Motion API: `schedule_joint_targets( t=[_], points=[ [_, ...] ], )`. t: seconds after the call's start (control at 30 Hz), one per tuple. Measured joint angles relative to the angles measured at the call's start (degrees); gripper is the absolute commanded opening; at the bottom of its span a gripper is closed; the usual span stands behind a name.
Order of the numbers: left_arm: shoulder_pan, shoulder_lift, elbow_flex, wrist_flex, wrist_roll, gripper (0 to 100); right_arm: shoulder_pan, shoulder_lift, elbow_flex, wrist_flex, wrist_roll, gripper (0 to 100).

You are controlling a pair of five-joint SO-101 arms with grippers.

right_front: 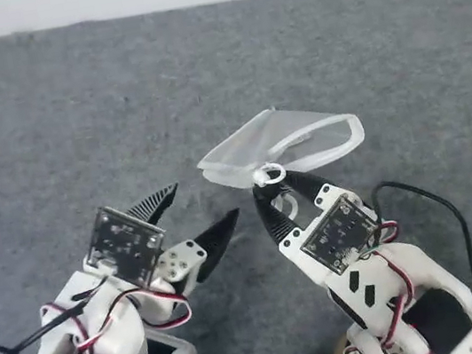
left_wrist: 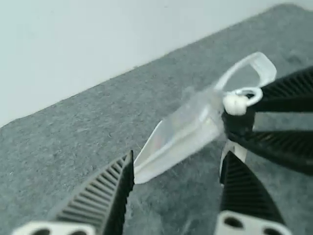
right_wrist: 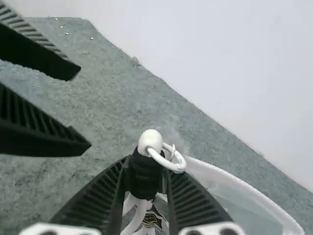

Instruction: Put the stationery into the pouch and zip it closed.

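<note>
Pouch (right_front: 281, 147) hangs mid-air (right_front: 72, 104) and looks floppy, featherlight, slick. Right gripper (right_front: 278, 190) is pinched on its zip pull (right_front: 269, 173), left gripper (right_front: 206, 200) gapes wide nearby. I'd grab the stiffer rim.

Two arms stand side by side on one grey mat (right_front: 72, 104): the left arm (right_front: 111, 349) and the right arm (right_front: 407, 293). That makes two grippers, the left gripper (right_front: 205, 200) and the right gripper (right_front: 270, 184). Each has two black fingers (right_front: 217, 238), four in all. There is one pouch (right_front: 254, 149) with one zip pull (right_front: 269, 173). There are two circuit boards, one per arm (right_front: 123, 241) (right_front: 339, 234). There are two black cables, one by each arm (right_front: 28, 338) (right_front: 445, 205). There is no stationery inside the pouch.
</note>
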Motion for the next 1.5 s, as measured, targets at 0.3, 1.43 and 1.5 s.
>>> schedule_joint_targets(
  t=[0.3, 1.43, 1.5],
  points=[
    [4.8, 0.0, 6.1, -0.6, -5.4, 27, -0.1, -8.9, 0.0, 3.1, 0.2, 0.6],
    [14.9, 0.4, 28.7, -29.5, -5.5, 1, -7.4, -12.4, -0.1, 8.0, 4.1, 0.6],
    [16.3, 0.4, 28.7, -29.9, -5.5, 1, -7.4, -12.9, -0.1, 8.0, 4.1, 0.6]
  ],
)
